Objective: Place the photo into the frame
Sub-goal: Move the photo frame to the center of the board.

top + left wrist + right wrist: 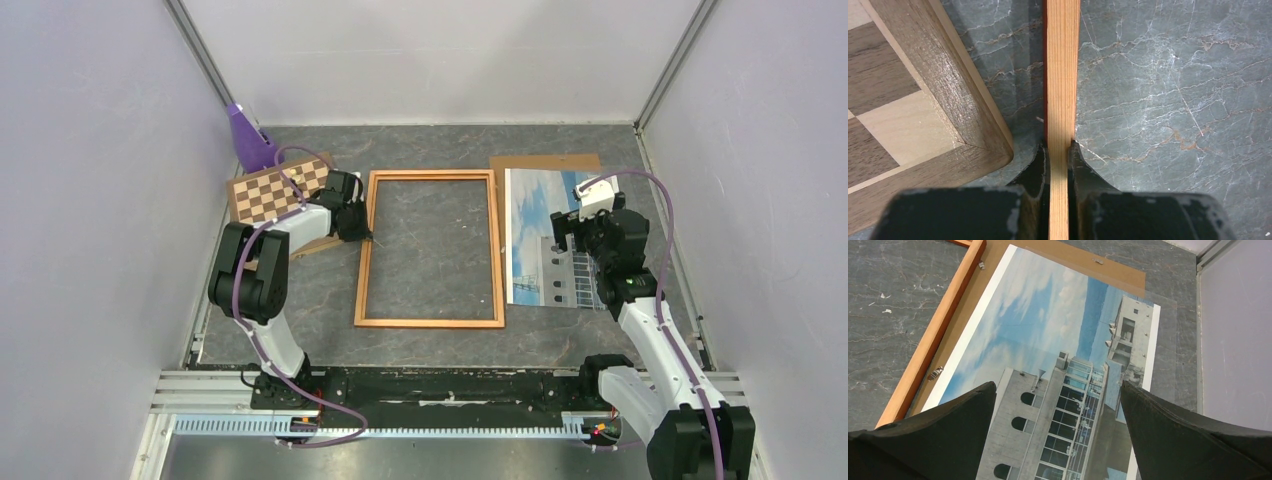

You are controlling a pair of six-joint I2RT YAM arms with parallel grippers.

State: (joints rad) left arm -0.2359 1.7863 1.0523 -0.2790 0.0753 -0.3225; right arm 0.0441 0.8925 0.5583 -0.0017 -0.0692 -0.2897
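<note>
The frame [430, 249], thin orange-brown wood, lies flat in the middle of the table. My left gripper [356, 225] is shut on its left rail [1061, 75], one black finger on each side of the wood. The photo [545, 240] of a pale building against blue sky lies face up to the right of the frame, partly over a brown backing panel [545, 162]. My right gripper [590, 228] hangs above the photo [1058, 370], jaws wide apart and empty.
A checkered chessboard [277, 190] lies just left of the frame, its corner [973, 145] close to my left fingers. A purple object [247, 138] stands at the back left. A clear sheet [1168, 350] covers part of the photo and panel. Walls enclose the table.
</note>
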